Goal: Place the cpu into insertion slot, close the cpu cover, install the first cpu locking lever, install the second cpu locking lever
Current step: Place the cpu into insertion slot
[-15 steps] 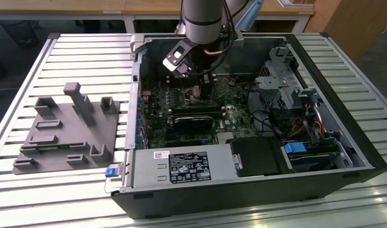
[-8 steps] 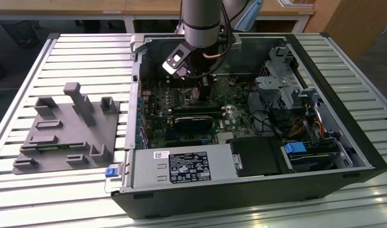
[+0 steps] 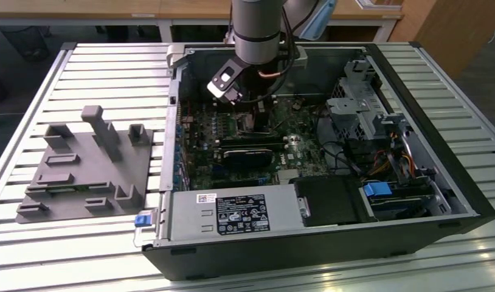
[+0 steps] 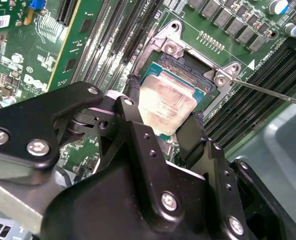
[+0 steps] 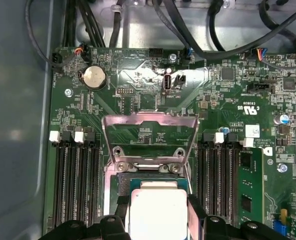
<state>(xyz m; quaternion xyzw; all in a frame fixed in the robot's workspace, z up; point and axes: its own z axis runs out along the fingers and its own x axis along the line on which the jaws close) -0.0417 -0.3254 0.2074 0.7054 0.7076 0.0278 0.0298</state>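
The cpu [image 4: 165,105], a pale silvery square chip with a green edge, sits between my gripper's [image 4: 165,100] two black fingers [image 4: 132,87], which press on its opposite sides. It is at the insertion slot [image 4: 182,67], whose dark contacts and silvery rim show past the chip's edge; I cannot tell whether it is fully seated. In the first wrist view the cpu [image 5: 158,215] is in the same grip, gripper [image 5: 158,200]. The cpu cover [image 5: 149,120], a silvery frame, is flipped open behind the slot. A thin locking lever [image 4: 268,92] sticks out sideways. The gripper [image 3: 245,115] hangs low inside the case.
Long black memory slots [image 5: 75,185] flank the socket on both sides. A black fan block [image 3: 252,155] sits nearer the case front, with the power supply [image 3: 231,213] and drive cage [image 3: 369,109] around it. A grey fixture [image 3: 85,164] lies on the slatted table at the exterior view's left.
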